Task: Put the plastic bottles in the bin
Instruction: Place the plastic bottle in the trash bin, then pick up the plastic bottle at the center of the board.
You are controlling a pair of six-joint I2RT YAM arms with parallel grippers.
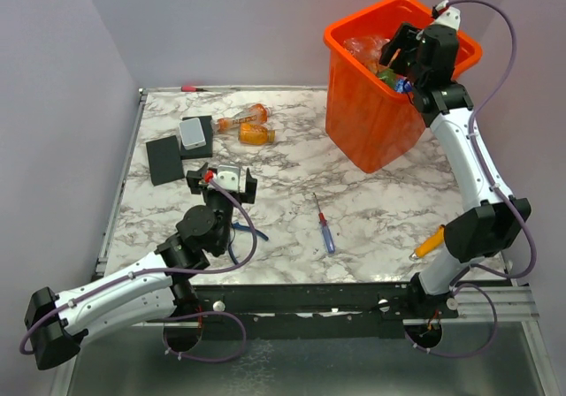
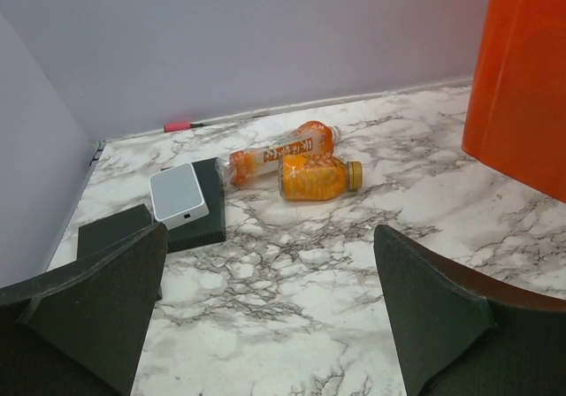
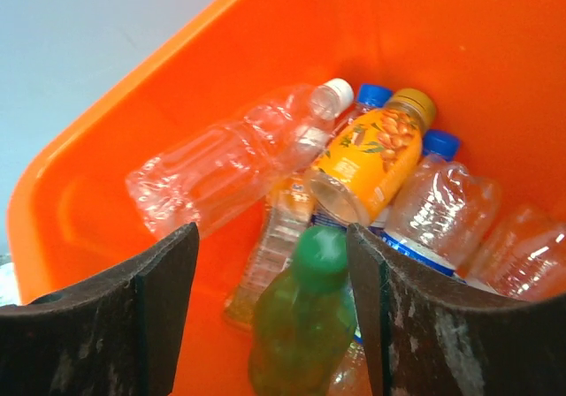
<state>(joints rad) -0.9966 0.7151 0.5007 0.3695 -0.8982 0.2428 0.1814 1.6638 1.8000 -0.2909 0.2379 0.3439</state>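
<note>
Left hand (image 1: 221,180): fingers wide apart, empty, high over the worktop (image 1: 292,210).
Long orange bottle (image 2: 274,153) and squat orange bottle (image 2: 314,177): we find them lying together on the worktop, near the far wall.
Screwdriver (image 1: 324,228): lying mid-worktop.
Bin (image 1: 358,135): far right, with clear, orange and green bottles inside.
Right hand (image 1: 402,53): over the bin, fingers apart, with a green bottle (image 3: 301,330) under the gap.
</note>
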